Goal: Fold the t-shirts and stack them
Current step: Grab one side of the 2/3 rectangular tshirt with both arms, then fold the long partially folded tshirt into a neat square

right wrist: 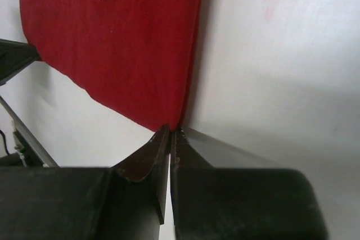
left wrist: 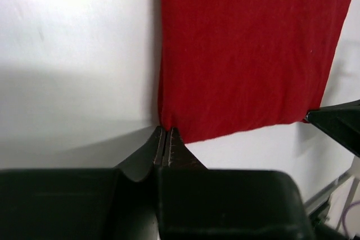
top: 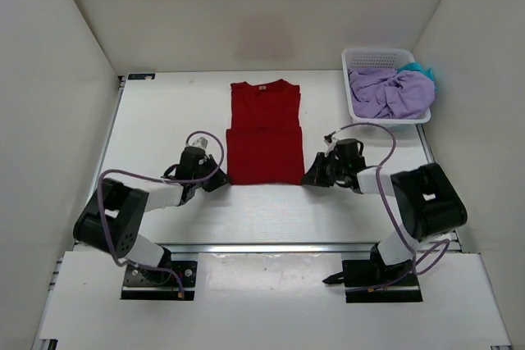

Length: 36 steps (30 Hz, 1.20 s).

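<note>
On the left, my left hand (top: 220, 182) was low on the desk (top: 164, 112), right at the near left corner of the red shirt (top: 264, 133). In the left wrist view its two fingers (left wrist: 159, 141) were pressed together, with the corner of the cloth at their tips. It looked to me like they had a small pinch of the shirt.

The red shirt lay flat in the middle of the desk. Its sleeves were tucked in, so it made a long, thin shape. The long way ran straight away from me, with the collar at the far end and the bottom edge close to the arms. A line crossed it about halfway up.

My right hand (top: 309, 178) was at the near right corner, just like the left one. Its fingers (right wrist: 158, 150) were together too, and the corner met their tips. I think it had a pinch as well.

So each hand was at its own corner, and neither was nearer than the other. The rest of the shirt lay ahead of both hands. I thought the next move was to lift both corners together and carry the bottom edge up to the collar.

Far to the right stood a white basket (top: 361, 59). The purple shirt (top: 385, 92) was bunched up in it, with a bit of the teal shirt (top: 420, 67) peeking out behind.
</note>
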{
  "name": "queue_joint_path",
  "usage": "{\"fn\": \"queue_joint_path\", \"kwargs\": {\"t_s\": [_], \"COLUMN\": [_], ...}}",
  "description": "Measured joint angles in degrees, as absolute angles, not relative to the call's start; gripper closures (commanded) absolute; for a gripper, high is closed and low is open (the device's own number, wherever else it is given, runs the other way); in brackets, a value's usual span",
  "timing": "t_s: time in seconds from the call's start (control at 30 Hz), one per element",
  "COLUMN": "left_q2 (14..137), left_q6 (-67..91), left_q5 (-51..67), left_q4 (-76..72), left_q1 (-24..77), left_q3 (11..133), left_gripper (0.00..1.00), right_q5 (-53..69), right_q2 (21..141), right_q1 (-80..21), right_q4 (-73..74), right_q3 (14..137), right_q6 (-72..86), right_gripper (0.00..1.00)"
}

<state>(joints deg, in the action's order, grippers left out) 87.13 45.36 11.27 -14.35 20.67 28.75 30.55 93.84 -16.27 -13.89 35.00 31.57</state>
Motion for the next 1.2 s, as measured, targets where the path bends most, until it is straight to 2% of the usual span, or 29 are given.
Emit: {"fn": "queue_joint_path", "kwargs": {"t_s": [0.13, 0.3, 0.43, 0.53, 0.63, 0.87, 1.2], "left_q2": [77.73, 57.89, 42.87, 37.67, 41.87, 66.11, 102.61], "left_q6": [44.12, 44.4, 47.31, 47.81, 46.06, 41.41, 40.49], "left_q5": [10.02, 8.6, 8.25, 9.32, 10.55, 10.07, 6.39], "left_q4": [-9.58, 3.01, 14.79, 20.45, 23.09, 14.48, 9.85], "left_q1": [25.12, 32.88, 37.85, 34.7, 29.15, 22.0, 18.33], "left_q3": [22.94, 13.8, 11.75, 14.28, 22.85, 46.98, 71.81], "left_gripper": [1.0, 1.0, 1.0, 1.0, 1.0, 1.0, 1.0], "right_q5": [27.09, 21.45, 18.35, 17.08, 17.54, 22.44, 28.97], "right_q2": [83.66, 68.31, 57.82, 56.12, 59.2, 75.99, 111.22], "right_q1": [-21.06, -33.04, -41.47, -40.07, -34.24, -18.5, -10.04], "right_q4": [-11.44, -2.11, 6.57, 13.06, 17.67, 12.6, 12.62], "right_q3": [27.09, 18.81, 17.69, 20.82, 29.87, 53.41, 82.61], "right_q6": [31.94, 35.09, 38.98, 38.54, 35.22, 28.64, 26.81], "right_gripper": [1.0, 1.0, 1.0, 1.0, 0.99, 1.0, 1.0]}}
